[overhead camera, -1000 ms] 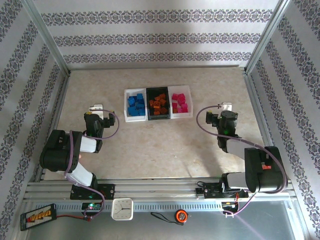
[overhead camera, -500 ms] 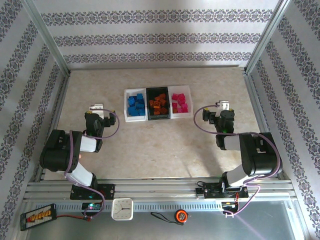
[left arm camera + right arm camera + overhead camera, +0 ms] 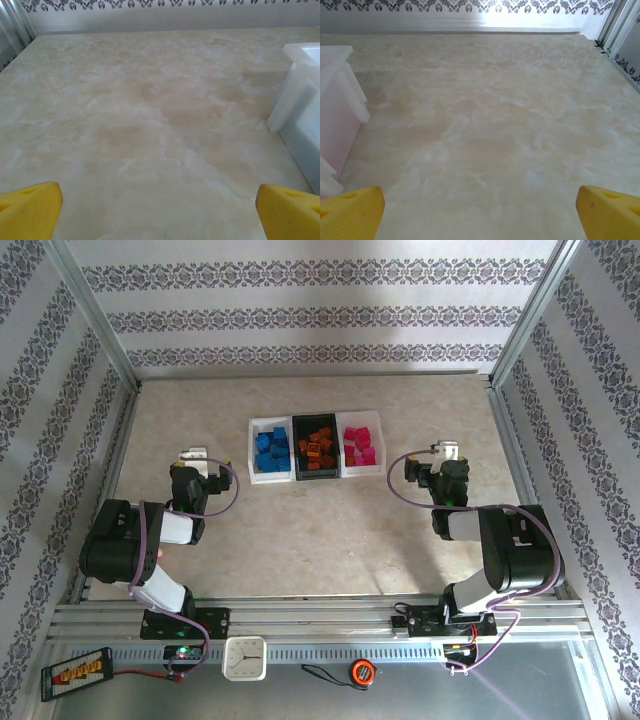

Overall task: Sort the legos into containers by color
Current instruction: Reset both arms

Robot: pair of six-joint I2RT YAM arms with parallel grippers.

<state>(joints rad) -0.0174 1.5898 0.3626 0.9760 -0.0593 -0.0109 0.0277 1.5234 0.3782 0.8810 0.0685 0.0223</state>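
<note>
Okay, legos first: small studded hard-plastic bricks in three colours, all heaped in the joined row of bins at the far middle of the table. Blue legos (image 3: pixel 271 450) fill the left white rectangular plastic bin (image 3: pixel 252 465), orange-brown legos (image 3: pixel 318 448) the black middle bin (image 3: pixel 316 477), and pink legos (image 3: pixel 359 446) the right white bin (image 3: pixel 380 445). Bricks touch each other and some are tilted; too small to count.

Handling, my guess: very light, stiff, not fragile, with smooth side walls that are a bit slippery. Best hold would be a pinch across two flat opposite sides, not over the studs. I'd come from above, since the bin walls block a side approach. Every brick I can see sits with its own colour, so I judge the sort done or nearly so.

My left gripper (image 3: pixel 192 455) is low near the beige marble-look tabletop (image 3: pixel 300 530), left of the bins and apart from them. Its yellow fingertips (image 3: pixel 30 210) are spread wide with nothing between. The left bin's wall (image 3: pixel 300 100) shows at the right edge of that wrist view. My right gripper (image 3: pixel 447 450) mirrors it to the right of the bins, also wide and empty, yellow pads (image 3: pixel 607 212) at the frame corners.
</note>
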